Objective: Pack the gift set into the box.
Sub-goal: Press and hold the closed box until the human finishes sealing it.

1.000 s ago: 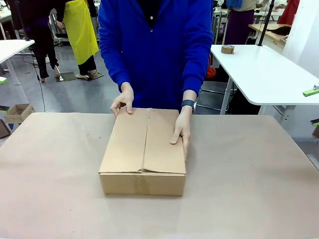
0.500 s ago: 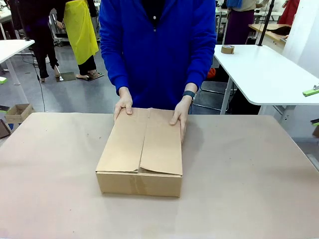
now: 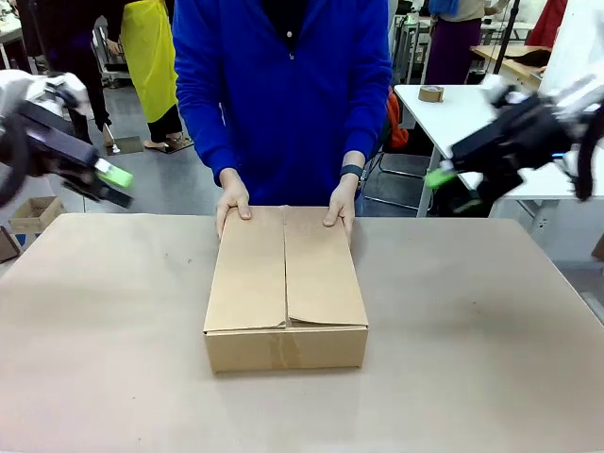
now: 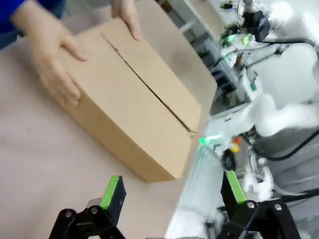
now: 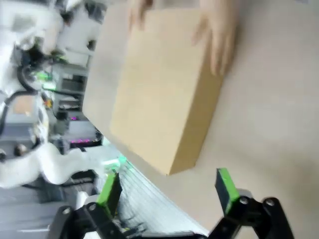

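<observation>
The box is a brown cardboard carton in the middle of the table, its top flaps folded shut. A person in a blue top rests one hand and the other hand on its far edge. The gift set is hidden. My left gripper hovers open above the table's far left, well away from the box. My right gripper hangs open above the far right, also apart from it. In the wrist views the left gripper and the right gripper hold nothing, with the box ahead of them.
Brown paper covers the table, with bare room on both sides of the box. A white table behind on the right carries a tape roll. A small open carton sits on the floor at the far left. People stand farther back.
Both arms have come into the front view, left and right of the person. The person has turned and shifted the box slightly right, with both hands now at its far edge.
</observation>
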{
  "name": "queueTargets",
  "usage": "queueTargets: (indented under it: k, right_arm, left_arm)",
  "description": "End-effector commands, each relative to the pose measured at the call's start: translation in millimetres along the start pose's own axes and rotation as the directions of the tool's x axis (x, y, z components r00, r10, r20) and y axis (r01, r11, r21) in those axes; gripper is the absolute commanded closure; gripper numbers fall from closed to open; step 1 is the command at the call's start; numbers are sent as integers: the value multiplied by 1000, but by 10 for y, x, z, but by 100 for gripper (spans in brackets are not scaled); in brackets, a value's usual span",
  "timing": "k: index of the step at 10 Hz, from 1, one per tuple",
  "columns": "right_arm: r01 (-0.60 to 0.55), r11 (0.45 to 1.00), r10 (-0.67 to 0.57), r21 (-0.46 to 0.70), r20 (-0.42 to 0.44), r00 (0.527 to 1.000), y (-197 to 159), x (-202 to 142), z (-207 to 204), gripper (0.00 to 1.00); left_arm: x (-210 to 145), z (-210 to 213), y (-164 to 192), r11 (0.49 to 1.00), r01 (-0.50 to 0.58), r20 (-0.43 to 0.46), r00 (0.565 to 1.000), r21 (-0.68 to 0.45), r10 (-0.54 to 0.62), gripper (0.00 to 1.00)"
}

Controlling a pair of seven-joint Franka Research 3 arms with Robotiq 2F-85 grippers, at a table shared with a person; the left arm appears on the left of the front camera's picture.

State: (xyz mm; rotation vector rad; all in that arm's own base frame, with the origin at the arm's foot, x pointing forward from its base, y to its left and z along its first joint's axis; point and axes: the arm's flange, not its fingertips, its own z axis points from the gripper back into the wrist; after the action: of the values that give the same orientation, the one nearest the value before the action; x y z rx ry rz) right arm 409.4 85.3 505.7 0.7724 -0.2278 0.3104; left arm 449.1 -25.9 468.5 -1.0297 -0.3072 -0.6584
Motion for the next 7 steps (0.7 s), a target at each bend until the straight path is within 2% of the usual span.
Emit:
queueTargets:
  k: [1, 2, 4, 5, 6, 7]
  right_arm:
    - [-354, 935, 344, 38, 156, 926, -86, -160, -279, 0]
    - [0, 1000, 0, 0, 0, 1000, 0, 0, 0, 0]
    - [0, 1000, 0, 0, 0, 1000, 0, 0, 0, 0]
    - [-120, 993, 120, -13, 19, 993, 89, -11, -201, 0]
    - [-447, 888, 439, 108, 91, 894, 293, 145, -524, 0]
    - [-635, 753, 575, 172, 297, 762, 344, 284, -761, 0]
  left_arm:
    - [-252, -207, 163, 990, 143, 108, 984, 16, -144, 0]
    - [0, 0, 0, 1000, 0, 0, 1000, 0, 0, 0]
    - [0, 0, 0, 1000, 0, 0, 1000, 0, 0, 0]
    - [-50, -202, 62, 998, 60, 10, 998, 18, -61, 0]
    - [149, -471, 108, 966, 257, 122, 958, 29, -259, 0]
    - [281, -658, 202, 870, 467, 320, 809, 158, -492, 0]
